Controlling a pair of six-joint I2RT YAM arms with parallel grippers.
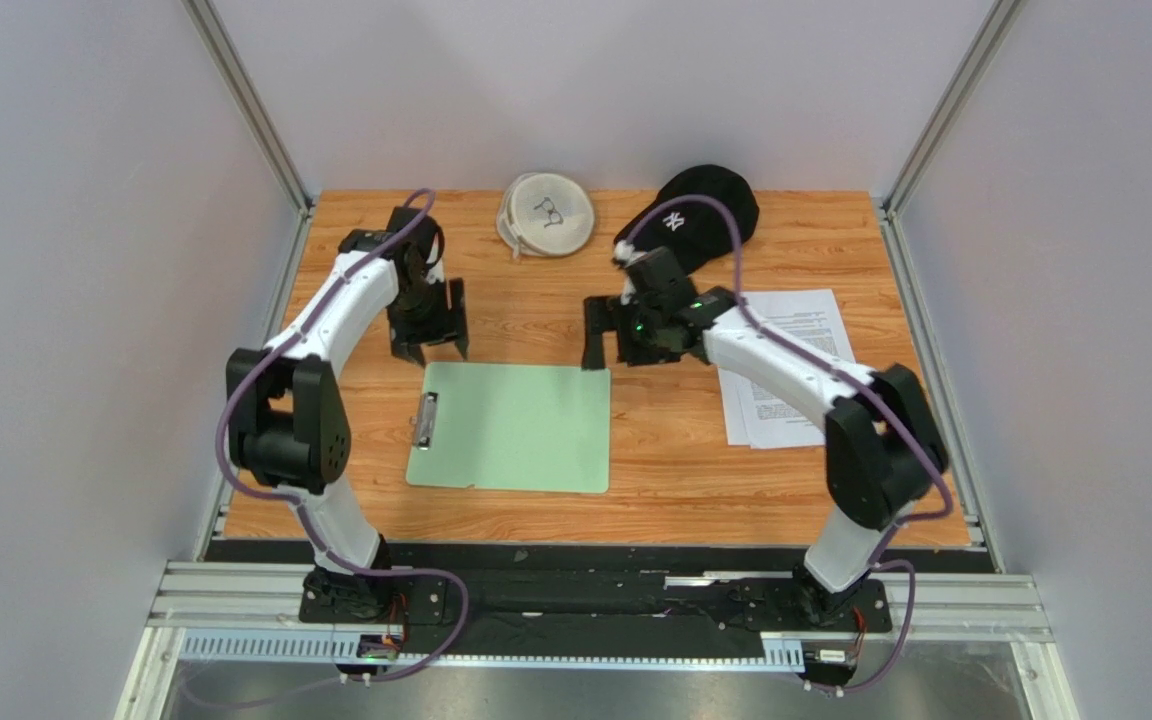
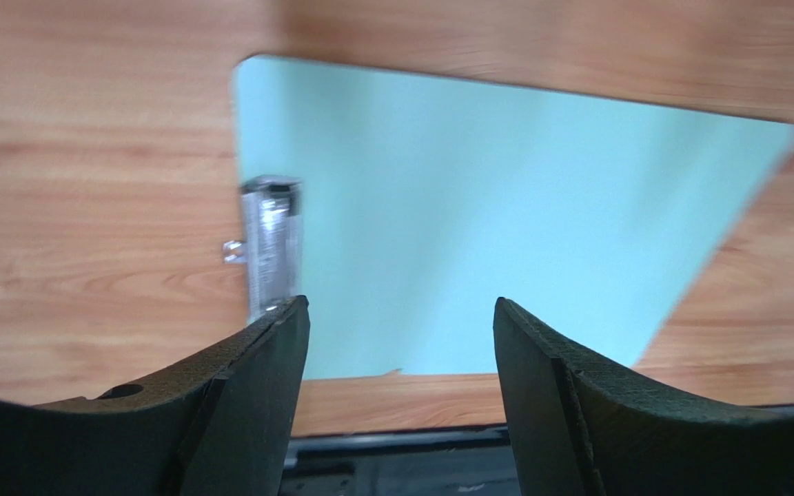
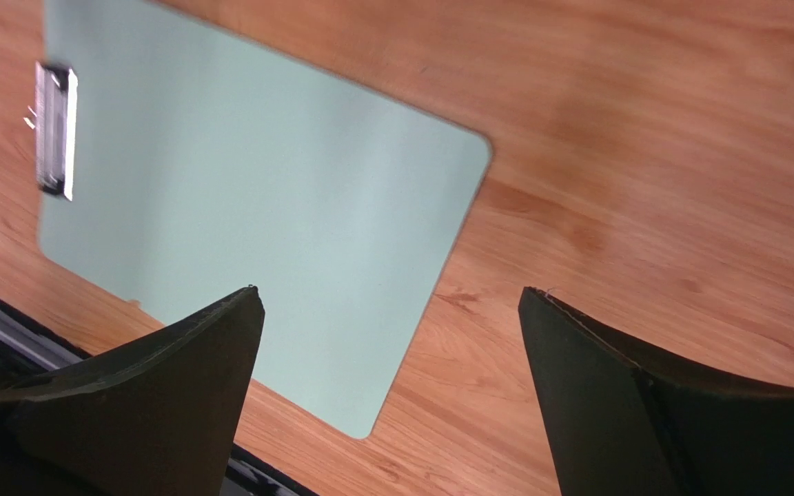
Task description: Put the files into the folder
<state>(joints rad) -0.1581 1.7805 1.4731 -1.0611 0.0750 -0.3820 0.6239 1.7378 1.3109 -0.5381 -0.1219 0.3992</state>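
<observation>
The mint-green folder (image 1: 515, 428) lies flat in the middle of the table, its metal clip (image 1: 425, 422) at the left short end. It also shows as the pale folder (image 2: 494, 217) in the left wrist view and the folder (image 3: 246, 217) in the right wrist view. The files (image 1: 787, 369), white printed sheets, lie on the table to the right, partly under the right arm. My left gripper (image 1: 429, 339) hovers above the folder's far left corner, jaws open and empty. My right gripper (image 1: 611, 333) hovers above the folder's far right corner, wide open and empty.
A black cap (image 1: 695, 213) and a white round pouch (image 1: 546, 215) sit at the back of the wooden table (image 1: 657, 480). Grey walls close in on both sides, and a metal rail runs along the near edge.
</observation>
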